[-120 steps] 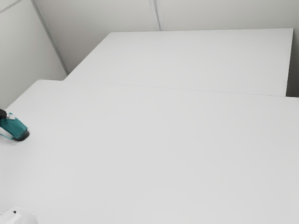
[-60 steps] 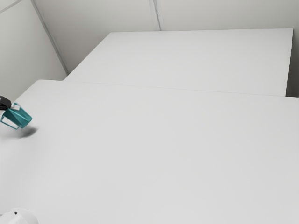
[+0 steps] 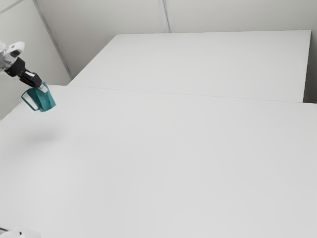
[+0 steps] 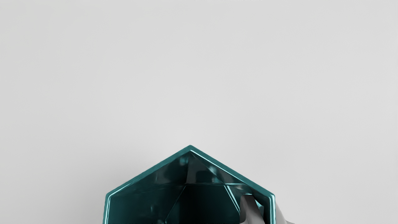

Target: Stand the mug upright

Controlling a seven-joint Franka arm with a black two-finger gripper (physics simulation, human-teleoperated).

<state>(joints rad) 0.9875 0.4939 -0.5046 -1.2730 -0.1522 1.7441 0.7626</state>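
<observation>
Exterior view: mug (image 3: 43,101), tilted, mouth toward pincer (image 3: 43,88), aloft over table (image 3: 173,158). Pincer closed on one wall (image 4: 273,210). Likely hazards: pivot or slip from off-centre grip; topple from release while tilted or too high.

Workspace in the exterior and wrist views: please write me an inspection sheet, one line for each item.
Surface: white table, soft shadow below the mug.
Job's things: teal mug, raised and tilted, not set down.
Clutter: nothing seen.
Claw: shut on the mug's wall, one finger inside, one outside.
Cables: cannot tell; short dark line at the exterior view's lower left.
Surroundings: pale walls, second white surface behind; unidentified white part, lower-left corner.
</observation>
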